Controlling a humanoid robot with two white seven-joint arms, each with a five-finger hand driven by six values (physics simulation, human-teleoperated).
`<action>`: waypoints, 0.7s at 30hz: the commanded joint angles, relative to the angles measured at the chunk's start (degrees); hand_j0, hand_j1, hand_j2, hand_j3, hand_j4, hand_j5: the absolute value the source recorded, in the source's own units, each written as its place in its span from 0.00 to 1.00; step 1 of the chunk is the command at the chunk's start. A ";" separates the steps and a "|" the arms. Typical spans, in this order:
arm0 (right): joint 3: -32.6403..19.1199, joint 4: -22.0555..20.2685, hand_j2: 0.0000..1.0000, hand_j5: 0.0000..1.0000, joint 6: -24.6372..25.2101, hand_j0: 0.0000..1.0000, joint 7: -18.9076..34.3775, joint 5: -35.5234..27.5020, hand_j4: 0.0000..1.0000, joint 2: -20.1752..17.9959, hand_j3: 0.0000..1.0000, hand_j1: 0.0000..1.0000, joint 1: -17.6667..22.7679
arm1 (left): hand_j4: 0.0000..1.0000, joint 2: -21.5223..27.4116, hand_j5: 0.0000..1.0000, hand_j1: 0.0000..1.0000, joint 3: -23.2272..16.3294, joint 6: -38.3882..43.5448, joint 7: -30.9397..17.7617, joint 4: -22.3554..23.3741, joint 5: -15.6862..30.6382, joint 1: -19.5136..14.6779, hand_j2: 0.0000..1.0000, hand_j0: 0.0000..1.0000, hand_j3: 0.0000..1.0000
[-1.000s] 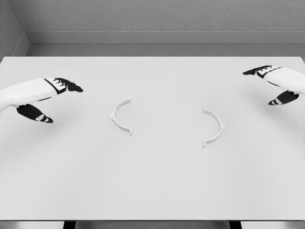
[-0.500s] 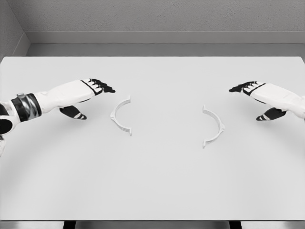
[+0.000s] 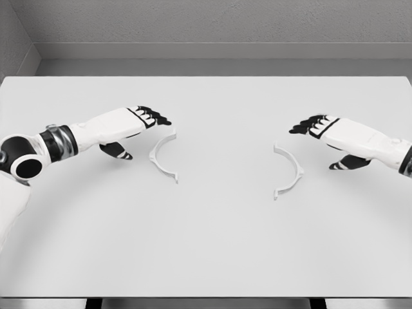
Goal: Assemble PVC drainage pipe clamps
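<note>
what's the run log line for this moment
left hand: open, beside left clamp half | right hand: open, near right clamp half | halves: apart, flat on table | nothing grasped

No text, label, number or sign can be read on anything here

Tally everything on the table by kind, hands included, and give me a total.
White half-ring clamp pieces: 2, the left clamp half and the right clamp half, lying apart on the white table.
Robot hands: 2, the left hand and the right hand, both open, neither holding a piece.
Total: 4
</note>
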 commanded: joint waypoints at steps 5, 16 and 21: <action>0.05 -4.33 1.00 1.00 0.14 1.00 -0.02 -0.34 1.00 -0.06 1.00 1.00 2.02 | 1.00 -0.68 1.00 1.00 0.81 0.15 0.03 0.08 -2.52 0.00 1.00 1.00 1.00; 0.32 -4.95 1.00 1.00 0.14 1.00 2.18 -0.25 1.00 3.55 1.00 1.00 4.13 | 1.00 -5.78 1.00 1.00 0.54 0.15 0.03 4.65 -6.74 -2.11 1.00 1.00 1.00; 0.32 -4.95 1.00 1.00 0.14 1.00 2.44 -0.25 1.00 4.87 1.00 1.00 4.04 | 1.00 -5.87 1.00 1.00 0.46 0.15 0.03 5.44 -6.74 -2.02 1.00 1.00 1.00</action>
